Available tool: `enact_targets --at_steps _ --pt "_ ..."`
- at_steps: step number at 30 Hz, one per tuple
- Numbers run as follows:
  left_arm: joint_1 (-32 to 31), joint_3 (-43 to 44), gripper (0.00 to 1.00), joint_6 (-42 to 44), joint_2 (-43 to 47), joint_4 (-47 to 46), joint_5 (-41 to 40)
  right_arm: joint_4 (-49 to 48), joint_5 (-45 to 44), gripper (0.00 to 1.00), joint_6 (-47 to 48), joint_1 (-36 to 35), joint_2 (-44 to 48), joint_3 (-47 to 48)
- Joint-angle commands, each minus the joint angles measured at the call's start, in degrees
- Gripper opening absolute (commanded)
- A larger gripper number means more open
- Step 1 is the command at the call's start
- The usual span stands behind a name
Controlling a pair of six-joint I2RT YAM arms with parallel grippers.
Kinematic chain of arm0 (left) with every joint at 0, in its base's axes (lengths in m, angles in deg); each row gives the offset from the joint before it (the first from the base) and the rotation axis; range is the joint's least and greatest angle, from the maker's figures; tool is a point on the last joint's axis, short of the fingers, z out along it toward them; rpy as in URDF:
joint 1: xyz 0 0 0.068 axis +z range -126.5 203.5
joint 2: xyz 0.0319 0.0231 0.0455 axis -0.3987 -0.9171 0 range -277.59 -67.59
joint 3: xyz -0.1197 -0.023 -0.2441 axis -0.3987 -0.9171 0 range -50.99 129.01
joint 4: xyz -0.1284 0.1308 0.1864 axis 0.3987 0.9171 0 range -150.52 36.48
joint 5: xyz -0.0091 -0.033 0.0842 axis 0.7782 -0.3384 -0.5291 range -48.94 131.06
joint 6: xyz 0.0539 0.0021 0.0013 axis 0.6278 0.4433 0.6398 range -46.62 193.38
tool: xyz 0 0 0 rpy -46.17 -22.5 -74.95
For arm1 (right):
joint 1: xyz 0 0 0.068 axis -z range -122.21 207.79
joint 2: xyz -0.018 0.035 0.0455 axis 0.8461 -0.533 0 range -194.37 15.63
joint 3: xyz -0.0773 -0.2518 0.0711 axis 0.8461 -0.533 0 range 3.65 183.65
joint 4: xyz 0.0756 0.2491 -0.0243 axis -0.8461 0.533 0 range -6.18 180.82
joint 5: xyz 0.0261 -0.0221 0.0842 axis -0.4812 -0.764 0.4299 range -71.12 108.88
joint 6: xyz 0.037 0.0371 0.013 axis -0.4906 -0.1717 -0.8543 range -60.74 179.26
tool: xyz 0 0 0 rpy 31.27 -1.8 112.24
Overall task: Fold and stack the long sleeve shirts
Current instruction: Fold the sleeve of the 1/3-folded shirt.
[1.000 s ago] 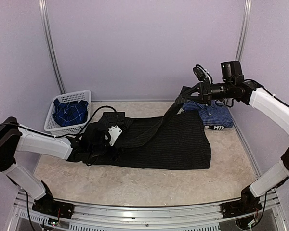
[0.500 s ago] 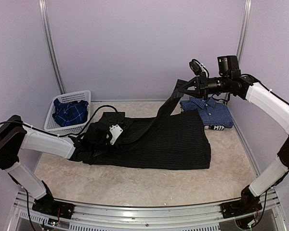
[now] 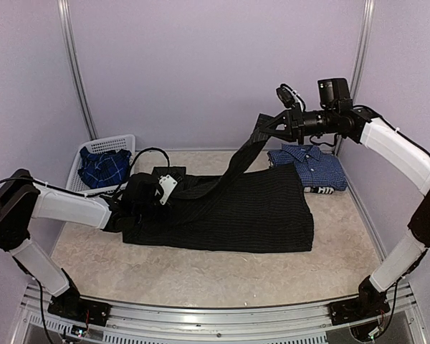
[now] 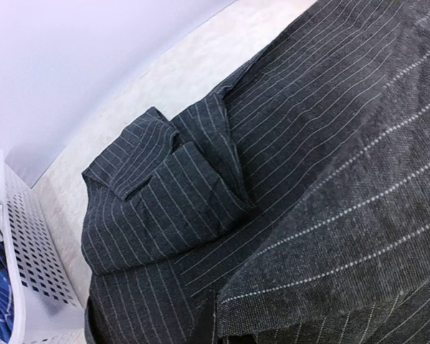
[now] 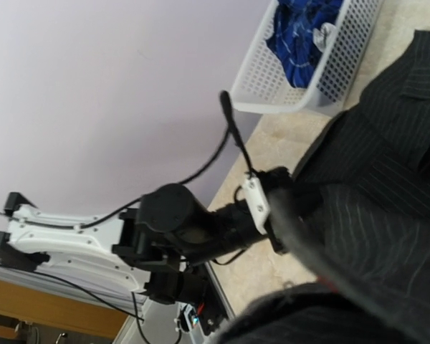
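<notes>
Black pinstriped shirt (image 3: 258, 211) lying spread across table centre, one sleeve stretching diagonally upward. Right gripper (image 3: 265, 129), raised, pinching sleeve end, jaws closed. Left gripper (image 3: 152, 199) gripping same shirt's left end near collar, jaws closed. Blue checked shirt (image 3: 312, 165) sitting folded far right, its striped tag unreadable. Plaid shirt (image 3: 104, 166) lying bunched in white basket (image 3: 79, 188), far left. Beige marbled tabletop (image 3: 201, 276), lilac walls (image 3: 201, 72) enclosing

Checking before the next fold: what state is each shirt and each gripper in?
black pinstriped shirt: spread flat, one sleeve lifted.
checked shirt: folded, far right.
plaid shirt: crumpled in white basket.
left gripper: shut on black pinstriped shirt.
right gripper: shut on the raised sleeve.
</notes>
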Motion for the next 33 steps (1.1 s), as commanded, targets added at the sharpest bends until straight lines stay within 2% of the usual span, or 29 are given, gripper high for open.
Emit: enact_targets --at_steps 1,7,16,27,33 --pt "1.49 1.58 0.00 -2.52 0.34 0.46 -3.80 -1.51 -2.65 0.00 0.72 -1.70 -2.79 1.57" --pt "3.34 3.11 0.00 -5.72 -1.60 3.37 -7.50 -7.37 -4.73 0.00 -0.45 -2.81 -5.91 4.30" --pt "4.79 6.23 0.00 -8.37 -5.84 5.60 -8.85 -13.43 -7.82 0.00 -1.17 -3.10 -12.76 8.40" --pt "5.17 10.16 0.26 -10.08 -11.32 8.81 -12.60 -14.82 -5.89 0.00 -1.47 -3.34 -18.71 12.60" --pt "5.28 11.37 0.29 -9.33 -12.48 10.57 -14.03 -13.49 -7.04 0.00 -0.08 -3.43 -16.39 10.43"
